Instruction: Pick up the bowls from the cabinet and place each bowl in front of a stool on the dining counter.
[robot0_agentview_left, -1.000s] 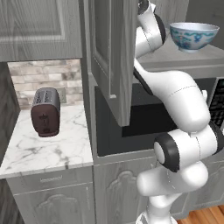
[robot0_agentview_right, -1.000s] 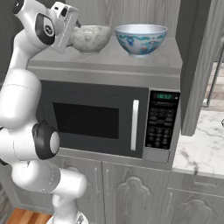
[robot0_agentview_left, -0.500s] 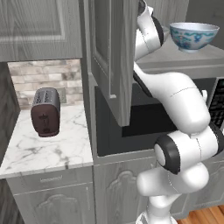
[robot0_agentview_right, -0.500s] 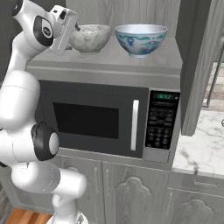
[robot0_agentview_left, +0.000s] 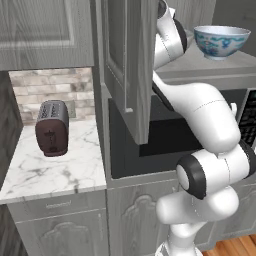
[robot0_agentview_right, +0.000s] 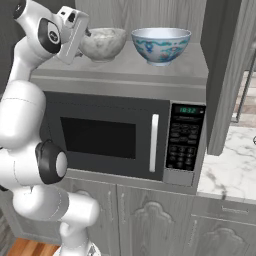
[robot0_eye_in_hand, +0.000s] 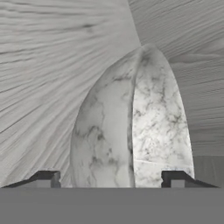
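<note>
The round grey-white marbled stone bowl (robot0_agentview_right: 103, 43) sits on the pale shelf (robot0_agentview_right: 165, 71) of the tall grey wood-grain cabinet (robot0_agentview_left: 127, 65), above the black microwave (robot0_agentview_right: 120, 137). To the marbled bowl's right, apart from it with bare shelf between, stands the white porcelain bowl with blue-teal and red pattern (robot0_agentview_right: 161, 45). The 2-finger gripper (robot0_eye_in_hand: 111, 178) reaches in from the marbled bowl's left, its 2 dark fingertips (robot0_eye_in_hand: 47, 178) spread wide on either side of the bowl's rim edge; whether they touch it I cannot tell. Open shelf lies in front of the marbled bowl.
</note>
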